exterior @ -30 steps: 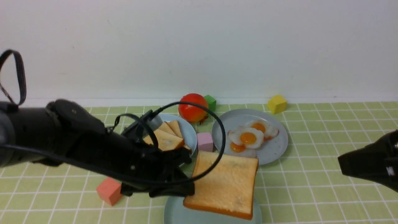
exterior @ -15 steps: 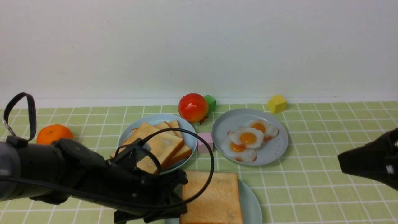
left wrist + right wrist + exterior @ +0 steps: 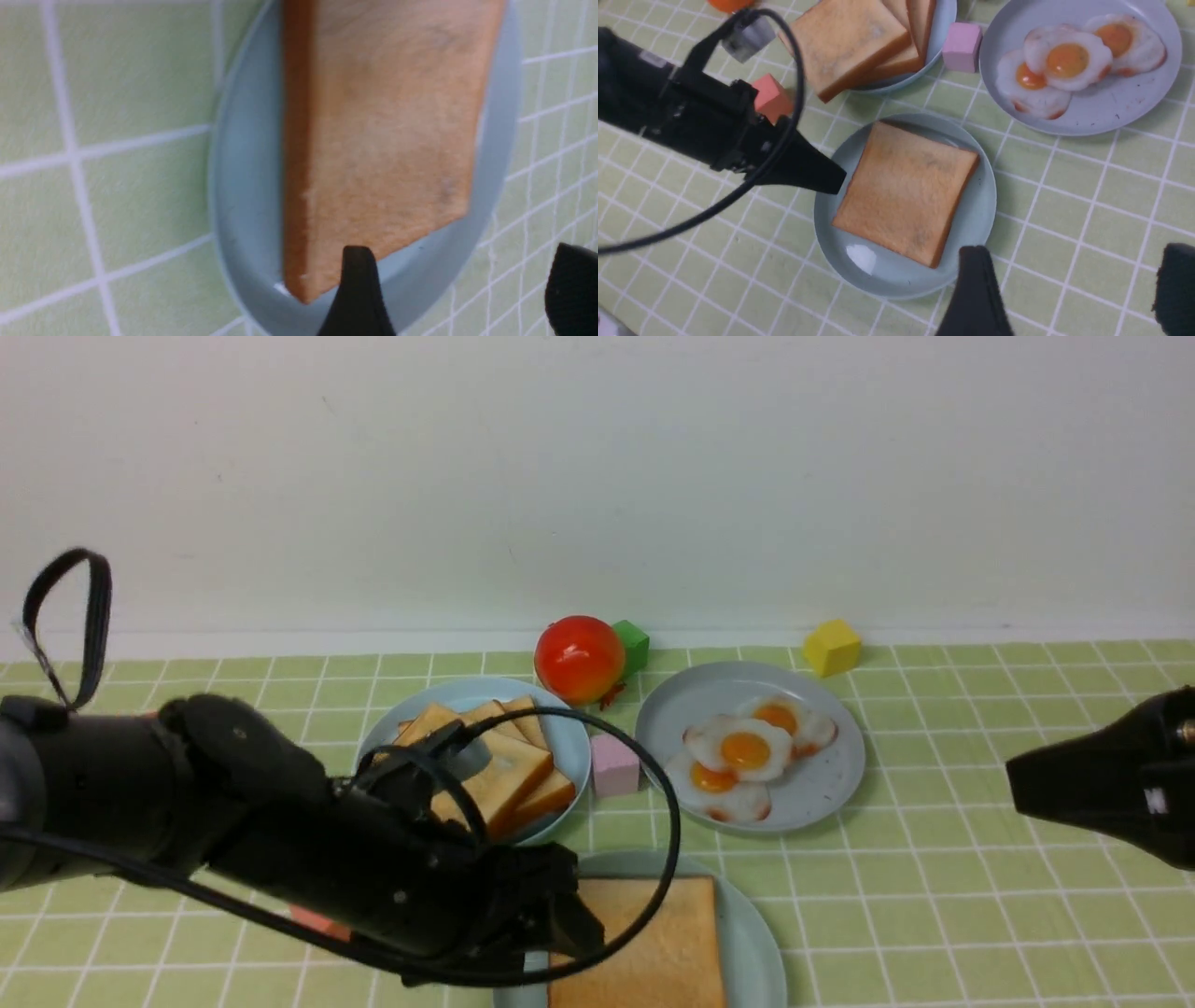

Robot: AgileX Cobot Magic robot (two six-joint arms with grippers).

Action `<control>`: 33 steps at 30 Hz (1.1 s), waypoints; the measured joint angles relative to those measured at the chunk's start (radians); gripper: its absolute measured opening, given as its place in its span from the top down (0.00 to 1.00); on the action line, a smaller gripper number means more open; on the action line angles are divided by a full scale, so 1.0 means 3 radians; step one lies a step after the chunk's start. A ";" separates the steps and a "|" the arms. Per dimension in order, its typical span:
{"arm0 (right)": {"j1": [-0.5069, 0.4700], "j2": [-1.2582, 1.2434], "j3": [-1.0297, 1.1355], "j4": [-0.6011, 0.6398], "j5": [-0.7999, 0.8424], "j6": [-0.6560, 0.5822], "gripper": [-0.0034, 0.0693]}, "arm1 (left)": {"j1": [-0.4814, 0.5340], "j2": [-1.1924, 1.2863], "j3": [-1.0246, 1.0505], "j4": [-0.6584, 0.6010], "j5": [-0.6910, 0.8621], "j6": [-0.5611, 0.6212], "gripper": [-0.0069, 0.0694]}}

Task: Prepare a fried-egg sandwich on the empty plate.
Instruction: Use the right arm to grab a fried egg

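Note:
The pale teal plate (image 3: 752, 933) sits at the near middle of the table. One golden-brown toast slice (image 3: 639, 943) lies flat on it, bare on top; it also shows in the right wrist view (image 3: 906, 191) and the left wrist view (image 3: 387, 130). My left gripper (image 3: 574, 929) is open and empty, its tips at the toast's left edge (image 3: 826, 179), just above the plate rim (image 3: 233, 186). Toy fried eggs (image 3: 742, 751) lie on the grey plate (image 3: 822, 784). My right gripper (image 3: 1018, 782) is open and empty, off to the right.
A bluer plate (image 3: 569, 747) holds several toast slices (image 3: 495, 775). A tomato (image 3: 579, 658), a green cube (image 3: 635, 644), a yellow cube (image 3: 831, 647) and a pink cube (image 3: 614, 763) stand around the plates. A salmon cube (image 3: 770, 95) sits under my left arm.
My left gripper carried the toast down onto the teal plate, let it go and now stands open at its left edge. The right gripper barely moved.

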 joint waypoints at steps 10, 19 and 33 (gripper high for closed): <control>-0.0083 0.0844 -0.0010 0.0024 -0.0830 0.0801 0.26 | 0.0000 -0.0564 -0.1450 0.1387 0.0833 0.0000 0.43; -0.0684 0.2106 -0.0069 0.1489 -0.1130 -0.0026 0.26 | 0.0000 -0.0575 -0.1820 0.1606 0.1290 0.0013 0.93; -0.0689 0.3173 -0.0100 0.4272 -0.1313 -0.2373 0.26 | 0.0000 -0.0575 -0.1301 0.1467 0.1123 0.0088 0.93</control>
